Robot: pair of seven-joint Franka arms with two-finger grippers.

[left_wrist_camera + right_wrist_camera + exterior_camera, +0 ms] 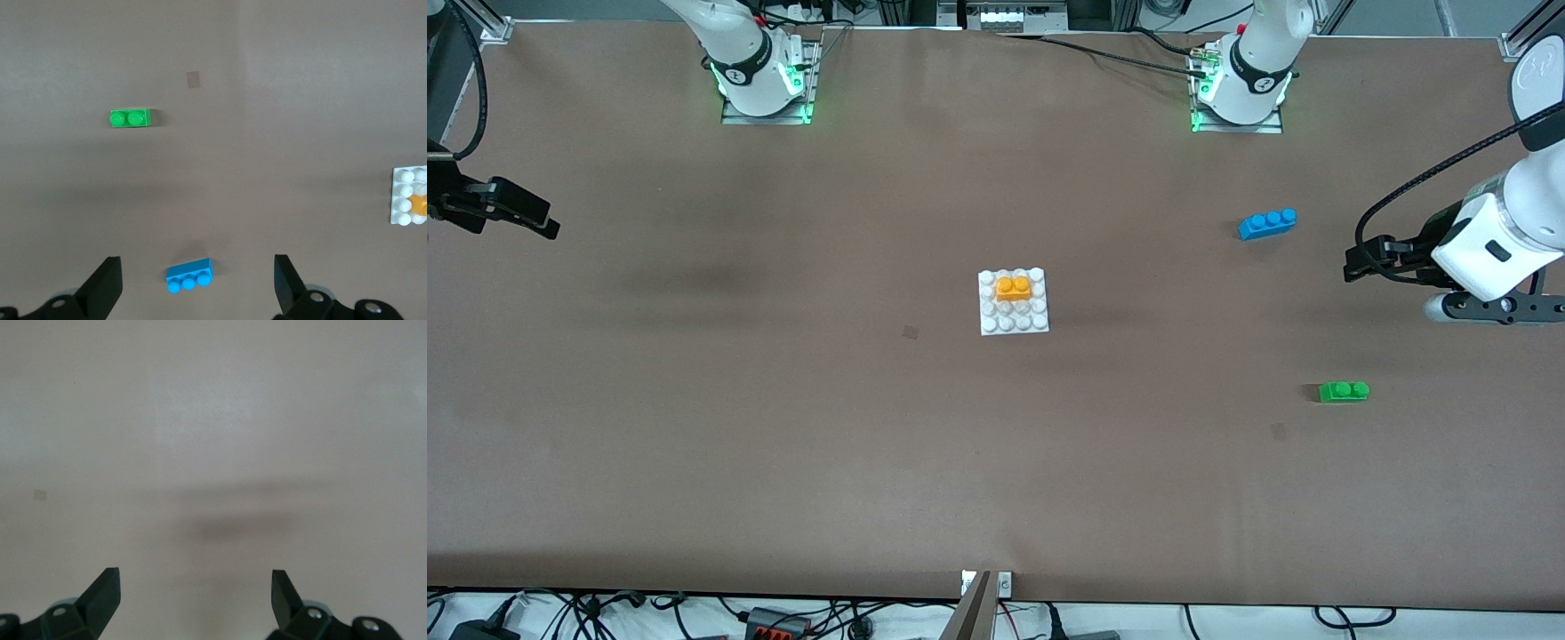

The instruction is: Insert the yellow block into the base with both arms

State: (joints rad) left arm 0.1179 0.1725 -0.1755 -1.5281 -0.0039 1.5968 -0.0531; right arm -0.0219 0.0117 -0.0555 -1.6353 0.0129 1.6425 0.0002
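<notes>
**Yellow block seated on base, both arms out at table ends**

The yellow block sits on the base, pressed onto the studs in the rows toward the robots' edge, roughly mid-width of the plate. The base lies flat near the centre of the table. In the left wrist view only a corner of the base shows, w/ a bit of the yellow block on it.

Left gripper hangs over the left arm's end of the table, jaws spread wide, nothing held; its fingers frame the blue brick on the table below. Right gripper is over the right arm's end, near that edge, jaws also wide apart and empty; its fingers show only plain table below.

A blue brick, 3 studs, lies toward the left arm's end, closer to the robots' edge than the base. A green brick, 2 studs, lies nearer the front camera than the blue one, also at that end. Both are well apart from the base & from each other.
</notes>
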